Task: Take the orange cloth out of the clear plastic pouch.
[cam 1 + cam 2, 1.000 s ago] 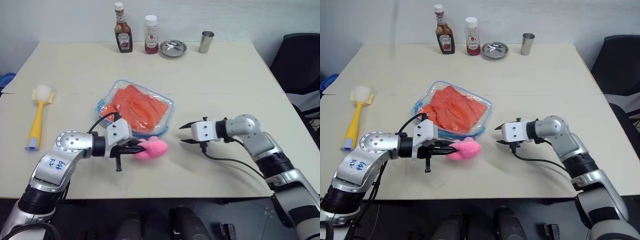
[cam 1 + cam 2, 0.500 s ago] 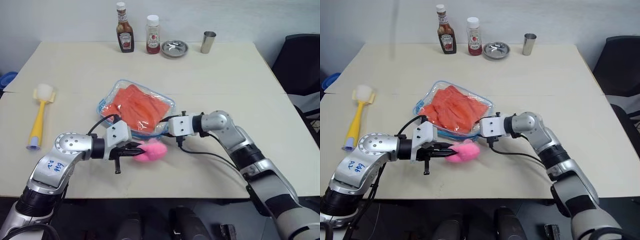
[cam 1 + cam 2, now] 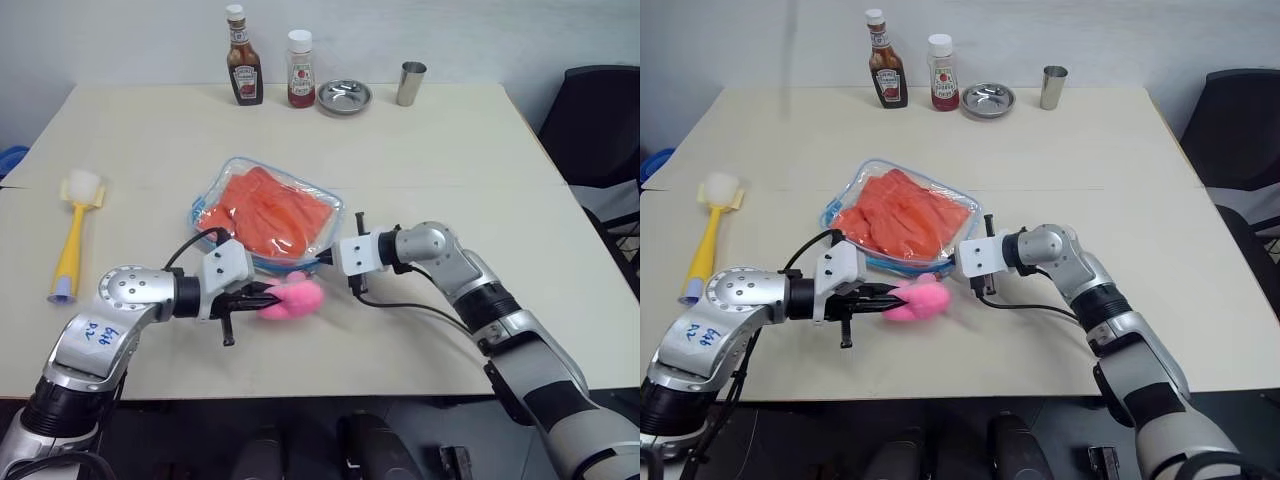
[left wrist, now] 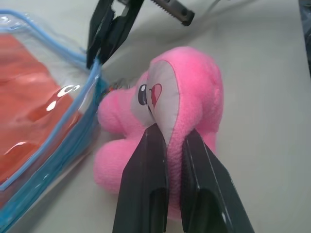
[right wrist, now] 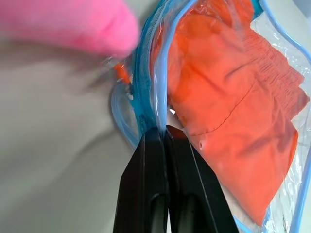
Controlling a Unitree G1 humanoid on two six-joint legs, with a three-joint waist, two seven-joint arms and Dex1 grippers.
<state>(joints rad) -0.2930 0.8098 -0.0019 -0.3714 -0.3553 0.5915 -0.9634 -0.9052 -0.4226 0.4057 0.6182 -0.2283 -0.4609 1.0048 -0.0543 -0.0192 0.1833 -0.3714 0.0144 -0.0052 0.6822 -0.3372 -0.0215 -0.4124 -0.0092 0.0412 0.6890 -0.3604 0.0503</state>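
Swung in from the open worktop (image 3: 450,150) to the near corner of the clear plastic pouch (image 3: 225,180): the right gripper (image 3: 322,260), now clenched on the blue trim there. Grasping the pink plush toy (image 3: 290,298) just beside that corner with the left gripper (image 3: 262,296). Orange cloth (image 3: 265,212) not yet out, lying flat inside the pouch. Probably ready now for opening the pouch.

In the right wrist view the soft pink plush toy (image 5: 73,24) is a blur cut off by the frame edge. Labels on the two sauce bottles (image 3: 243,68) at the desk's far edge are too small to read.
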